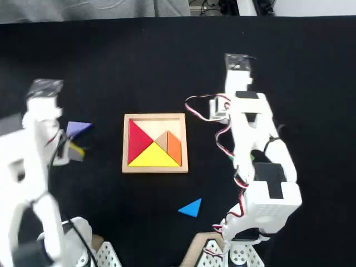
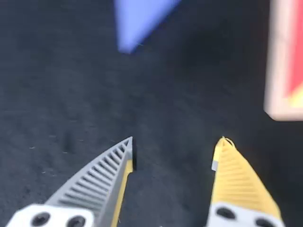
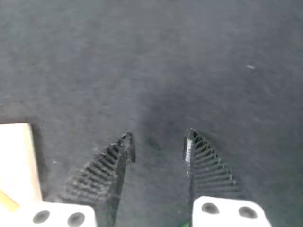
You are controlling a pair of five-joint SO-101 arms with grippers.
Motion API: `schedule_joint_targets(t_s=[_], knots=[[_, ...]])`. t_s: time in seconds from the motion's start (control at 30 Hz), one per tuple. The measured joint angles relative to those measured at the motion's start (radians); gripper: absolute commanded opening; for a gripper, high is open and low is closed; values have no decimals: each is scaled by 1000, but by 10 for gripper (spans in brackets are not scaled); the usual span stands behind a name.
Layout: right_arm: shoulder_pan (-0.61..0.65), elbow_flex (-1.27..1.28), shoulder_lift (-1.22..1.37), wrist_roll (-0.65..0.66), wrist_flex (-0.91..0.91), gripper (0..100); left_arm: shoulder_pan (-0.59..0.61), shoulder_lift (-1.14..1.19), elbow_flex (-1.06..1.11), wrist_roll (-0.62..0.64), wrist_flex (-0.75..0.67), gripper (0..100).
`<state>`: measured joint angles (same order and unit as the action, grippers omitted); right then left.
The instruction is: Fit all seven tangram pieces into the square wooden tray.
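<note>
The left arm [image 1: 33,161] rises along the table's left side and bends over, so the left gripper [image 2: 177,142] points down at the black cloth [image 1: 111,67]. Its ribbed fingers, one grey and one yellow, are spread wide over bare fabric. The right arm [image 1: 253,144] stands folded to the right of the square wooden tray [image 1: 154,169]. The right gripper [image 3: 158,139] hangs low over the cloth, its black ribbed fingers parted and holding nothing. A periwinkle triangle [image 2: 142,19] lies flat just ahead of the left fingertips, apart from them. The tray sits off to their side at the table's centre. Its pale wooden frame holds a red triangle [image 1: 138,142], a yellow triangle [image 1: 153,157], an orange piece [image 1: 174,148] and a small tan triangle [image 1: 161,141], lying flat edge to edge. A blue triangle [image 1: 191,208] lies on the cloth near the tray's corner, on the side toward the arm bases.
</note>
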<state>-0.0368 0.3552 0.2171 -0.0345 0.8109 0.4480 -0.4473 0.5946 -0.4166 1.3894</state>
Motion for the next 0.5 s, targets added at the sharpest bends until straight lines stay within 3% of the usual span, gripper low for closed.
schedule_joint_targets(t_s=[0.1,0.2,0.37,0.5], knots=[[-31,0,-66,15,66,180,72,-209,233,-6,-173,270],[-44,0,-155,114,161,180,77,-388,462,-9,-305,270],[-68,0,-227,373,318,180,78,-512,655,3,-373,270],[-98,0,-230,549,459,180,78,-528,755,89,-450,270]])
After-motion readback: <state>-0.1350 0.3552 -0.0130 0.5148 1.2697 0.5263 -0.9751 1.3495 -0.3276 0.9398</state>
